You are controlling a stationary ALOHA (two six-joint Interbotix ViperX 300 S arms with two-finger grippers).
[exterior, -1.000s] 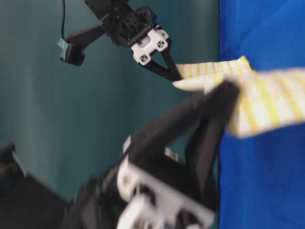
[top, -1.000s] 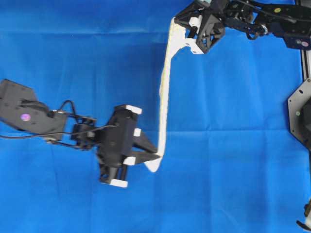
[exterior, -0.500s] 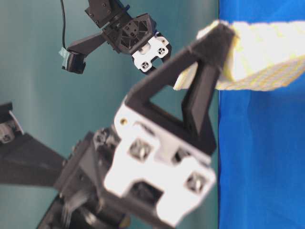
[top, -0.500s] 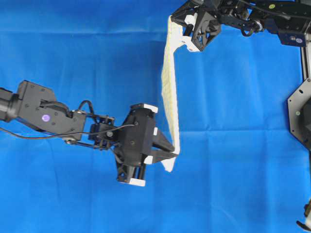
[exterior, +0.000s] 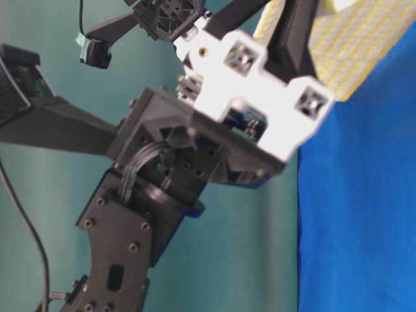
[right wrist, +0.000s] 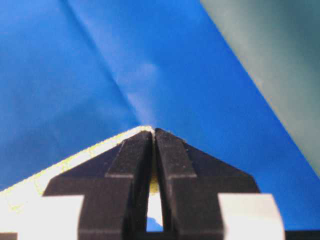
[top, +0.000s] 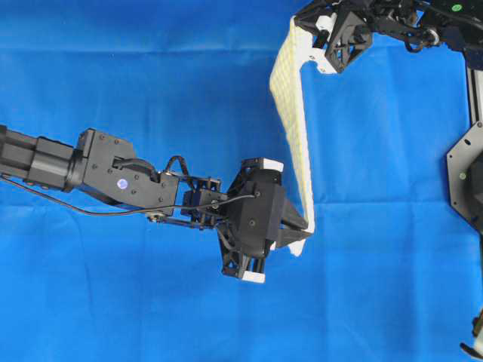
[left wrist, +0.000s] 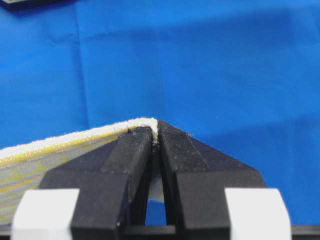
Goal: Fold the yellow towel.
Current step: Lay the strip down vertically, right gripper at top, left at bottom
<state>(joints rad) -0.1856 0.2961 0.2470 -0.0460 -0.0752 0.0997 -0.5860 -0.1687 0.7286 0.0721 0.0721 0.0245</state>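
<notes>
Overhead view, yellow towel point(top: 293, 128), both hands pinching

One yellow towel point(top: 290, 113), one blue cloth point(top: 151, 90), two tools: left tool point(top: 305, 232), right tool point(top: 302, 29)

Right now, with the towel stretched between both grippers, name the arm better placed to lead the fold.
Probably left. The left gripper, shut on the yellow towel, hangs over the blue cloth mid-table; the right gripper, also shut on it, sits at the far edge.

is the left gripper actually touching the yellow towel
Touching. The left wrist view shows the left gripper with its fingers pinched shut on the yellow towel at its corner.
</notes>
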